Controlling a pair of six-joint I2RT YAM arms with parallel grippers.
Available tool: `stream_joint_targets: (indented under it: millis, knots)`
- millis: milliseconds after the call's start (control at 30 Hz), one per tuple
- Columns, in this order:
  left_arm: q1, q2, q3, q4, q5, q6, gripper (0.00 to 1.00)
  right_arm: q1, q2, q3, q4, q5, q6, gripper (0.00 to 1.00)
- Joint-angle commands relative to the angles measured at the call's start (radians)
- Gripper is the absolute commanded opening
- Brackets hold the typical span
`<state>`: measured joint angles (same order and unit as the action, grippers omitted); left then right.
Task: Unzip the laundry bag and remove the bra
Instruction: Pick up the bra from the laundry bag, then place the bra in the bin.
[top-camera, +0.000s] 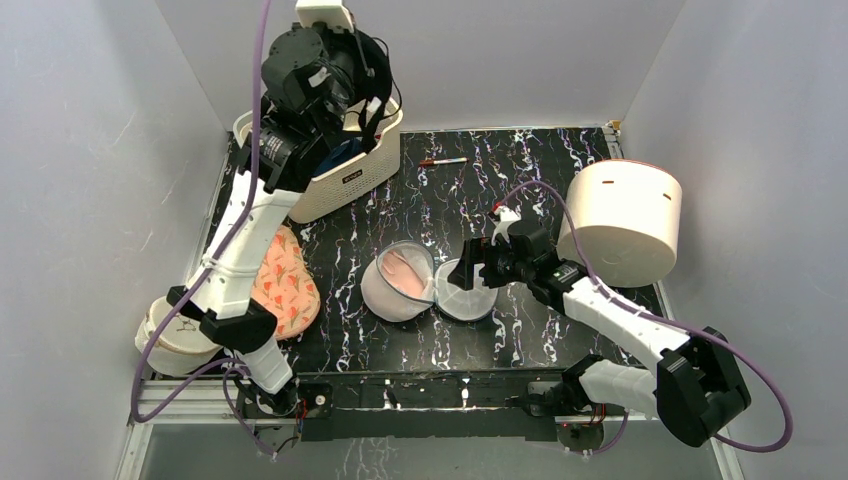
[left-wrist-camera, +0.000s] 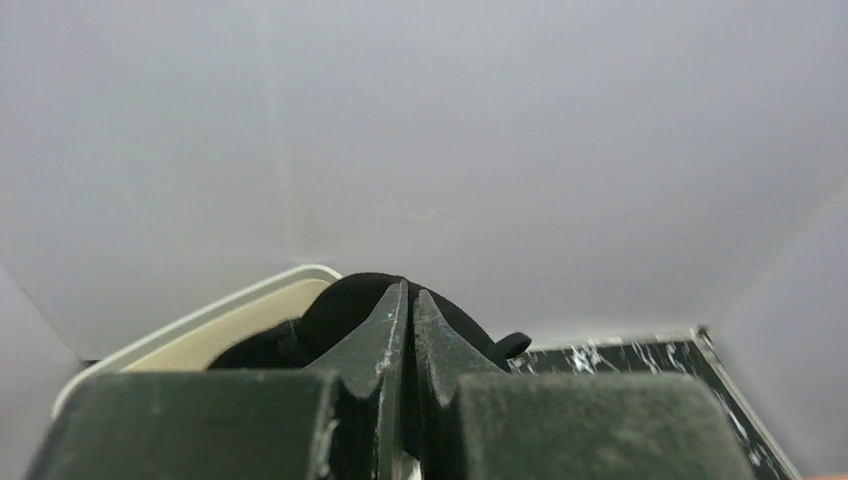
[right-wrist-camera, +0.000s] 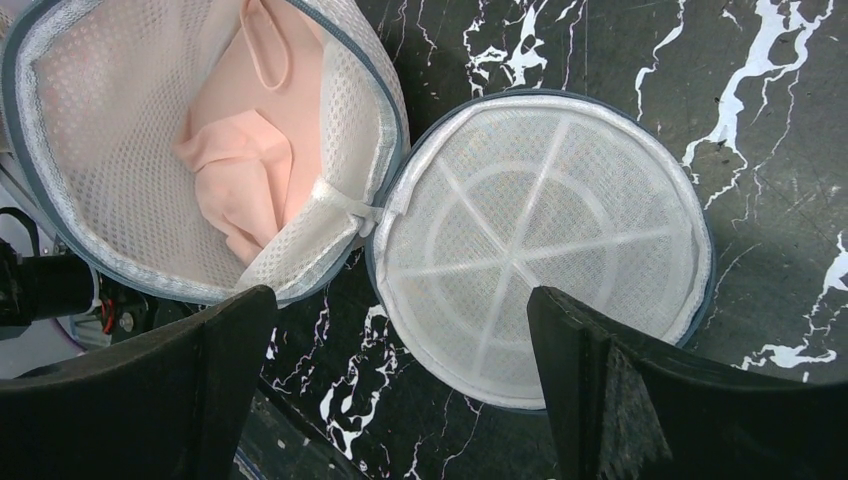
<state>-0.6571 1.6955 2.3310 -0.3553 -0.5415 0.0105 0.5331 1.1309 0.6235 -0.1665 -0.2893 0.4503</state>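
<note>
no text, number or brand can be read in any of the views. the only sign-like thing is a small dark label on the side wall of the cream basket, seen from the top camera; it bears a few pale marks, too small and blurred to make out as letters.

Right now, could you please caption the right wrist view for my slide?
Open right claw hovers over the unzipped laundry bag, pink bra lying in one half.
</note>
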Motion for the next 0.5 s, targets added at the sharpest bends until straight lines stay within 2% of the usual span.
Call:
stream_joint_targets:
  millis: [0,167,333,467]
  knots:
    - [0.075,0.007,0.026,0.144,-0.062,0.049,0.00,0.003,-0.029,0.097,-0.027,0.014,-0.025,0.98]
    - [0.185,0.068,0.051,0.134,-0.013,-0.007,0.00,0.002,0.001,0.167,-0.081,0.019,-0.056,0.98]
    - [0.337,0.144,0.096,0.064,0.114,-0.144,0.00,0.001,0.042,0.209,-0.095,0.030,-0.061,0.98]
    - [0.430,0.180,0.062,0.019,0.228,-0.273,0.00,0.000,0.082,0.256,-0.125,0.047,-0.071,0.98]
